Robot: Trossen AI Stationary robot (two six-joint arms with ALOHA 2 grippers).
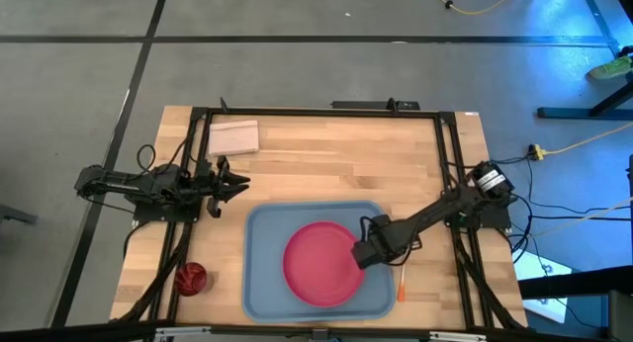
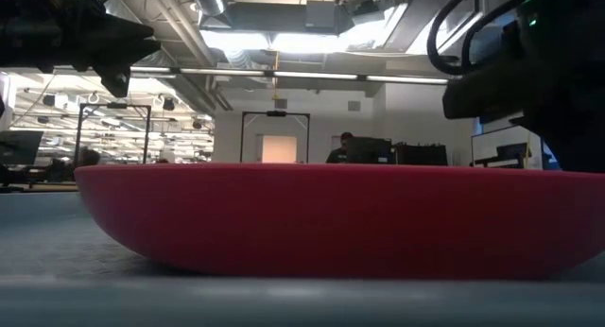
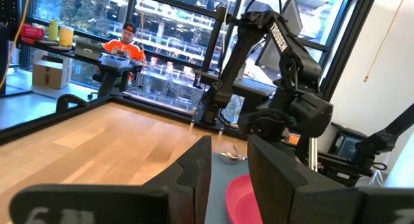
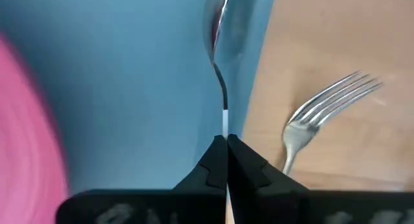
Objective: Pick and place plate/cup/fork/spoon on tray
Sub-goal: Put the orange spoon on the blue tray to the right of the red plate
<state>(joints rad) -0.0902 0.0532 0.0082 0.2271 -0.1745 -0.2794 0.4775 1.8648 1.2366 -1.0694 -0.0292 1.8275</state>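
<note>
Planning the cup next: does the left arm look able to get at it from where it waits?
Probably yes. The cup stands alone on bare table left of the tray, on the left gripper's side, with nothing over it. The right gripper is busy holding the spoon.

an open industrial lab: exposed ceiling ducts (image 2: 312,15), glass partitions (image 3: 168,36), wooden workbench (image 1: 326,164).

"TROSSEN" lettering on right arm (image 3: 283,37).

Tray (image 1: 262,283): light blue, flat on table. Plate (image 1: 318,264): pink-red, lying in tray. Cup (image 1: 191,277): dark red, on table beside tray. Spoon (image 4: 221,30): bowl over tray rim. Fork (image 4: 321,112): on table just beside tray.
</note>
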